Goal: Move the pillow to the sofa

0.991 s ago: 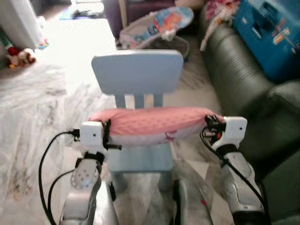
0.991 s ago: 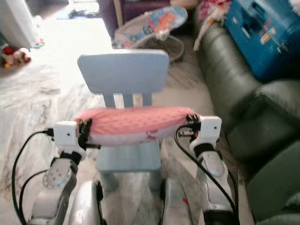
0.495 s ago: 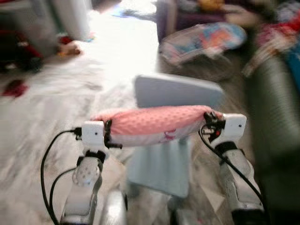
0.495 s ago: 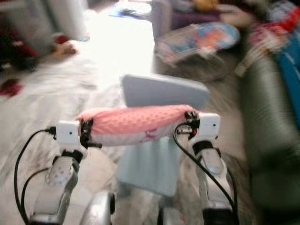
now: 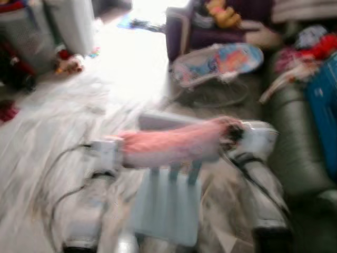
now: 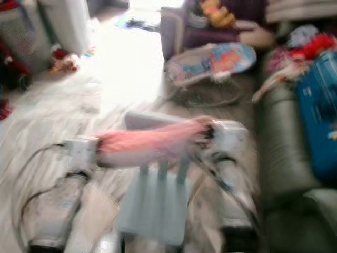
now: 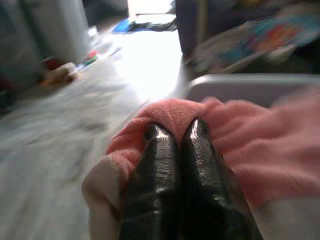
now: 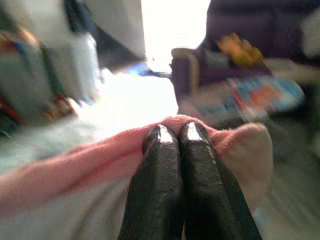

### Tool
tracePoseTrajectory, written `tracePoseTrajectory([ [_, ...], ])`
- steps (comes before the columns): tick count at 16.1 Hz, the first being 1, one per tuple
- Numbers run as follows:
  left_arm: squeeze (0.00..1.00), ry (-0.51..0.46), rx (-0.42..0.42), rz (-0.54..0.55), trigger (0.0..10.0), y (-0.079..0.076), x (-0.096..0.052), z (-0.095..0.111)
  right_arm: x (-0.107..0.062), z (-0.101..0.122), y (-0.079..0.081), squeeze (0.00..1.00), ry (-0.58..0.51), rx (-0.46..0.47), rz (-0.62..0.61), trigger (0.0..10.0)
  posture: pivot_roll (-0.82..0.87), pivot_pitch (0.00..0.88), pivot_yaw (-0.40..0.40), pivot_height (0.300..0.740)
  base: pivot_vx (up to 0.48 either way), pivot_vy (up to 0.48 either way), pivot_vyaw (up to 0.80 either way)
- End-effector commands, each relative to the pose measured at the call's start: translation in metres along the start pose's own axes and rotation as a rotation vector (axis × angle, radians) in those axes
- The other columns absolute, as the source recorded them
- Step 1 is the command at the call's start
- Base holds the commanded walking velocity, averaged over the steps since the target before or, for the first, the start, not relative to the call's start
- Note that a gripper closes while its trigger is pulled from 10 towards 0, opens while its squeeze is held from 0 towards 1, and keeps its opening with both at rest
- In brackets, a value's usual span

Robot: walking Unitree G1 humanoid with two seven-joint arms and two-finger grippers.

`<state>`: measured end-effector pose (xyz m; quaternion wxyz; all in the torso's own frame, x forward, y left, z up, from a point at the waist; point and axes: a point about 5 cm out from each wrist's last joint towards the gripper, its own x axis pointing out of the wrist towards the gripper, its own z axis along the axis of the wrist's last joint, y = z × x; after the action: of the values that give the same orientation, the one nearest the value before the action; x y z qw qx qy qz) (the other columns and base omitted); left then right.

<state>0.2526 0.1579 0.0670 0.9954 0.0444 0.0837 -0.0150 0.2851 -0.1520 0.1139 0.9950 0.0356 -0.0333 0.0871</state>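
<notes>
The pillow (image 5: 171, 145), pink on top and white beneath, hangs stretched between the two grippers in front of the chair (image 5: 167, 203), level with the chair's backrest and hiding part of it, clear of the seat below; the head views are blurred, so its edges smear. The left gripper (image 7: 176, 131) clamps one end of the pillow, its two black fingers (image 7: 152, 170) pressed together with pink cloth bunched around the tips and the white underside folding beside them; the right gripper (image 8: 173, 134) clamps the other end the same way, fingers (image 8: 197, 175) side by side and closed into the pink fabric, and this end rides a little higher than the left one. Each silver arm reaches up from below the pillow, the left arm (image 5: 89, 205) left of the chair, the right arm (image 5: 263, 195) right of it. The chair is pale blue with slats under its backrest and stands on a pale marbled floor (image 5: 47, 132). The dark green sofa (image 5: 295, 147) runs along right of the chair, a blue box (image 5: 322, 105) on its seat. Beyond the chair lies a baby bouncer (image 5: 218, 63) with a colourful print, and behind that a purple armchair (image 5: 210, 26) holds a yellow toy (image 5: 221, 11).
</notes>
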Motion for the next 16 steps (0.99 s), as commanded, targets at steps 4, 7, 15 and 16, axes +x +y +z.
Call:
tracePoseTrajectory([
  [4, 0.00, -0.055, 0.026, -0.090, 10.0, -0.023, 0.003, 0.011, -0.013, -0.005, -0.027, 0.00, 0.025, -0.026, -0.092, 10.0, -0.02, 0.000, -0.023, 0.740, 0.000, 0.000, 0.00],
  [7, 0.00, -0.087, 0.025, -0.115, 10.0, -0.026, 0.001, 0.015, -0.014, -0.006, -0.026, 0.00, 0.030, -0.023, -0.094, 10.0, -0.02, 0.000, -0.023, 0.740, 0.000, 0.000, 0.00],
  [15, 0.00, -0.061, -0.040, -0.180, 10.0, -0.034, -0.006, 0.012, -0.023, -0.018, -0.032, 0.00, 0.108, 0.002, -0.157, 10.0, -0.03, 0.000, -0.020, 0.740, 0.000, 0.000, -0.07],
  [16, 0.00, -0.061, -0.042, -0.180, 10.0, -0.033, -0.006, 0.012, -0.024, -0.018, -0.032, 0.00, 0.112, 0.004, -0.157, 10.0, -0.03, 0.000, -0.019, 0.740, 0.000, 0.000, -0.80],
])
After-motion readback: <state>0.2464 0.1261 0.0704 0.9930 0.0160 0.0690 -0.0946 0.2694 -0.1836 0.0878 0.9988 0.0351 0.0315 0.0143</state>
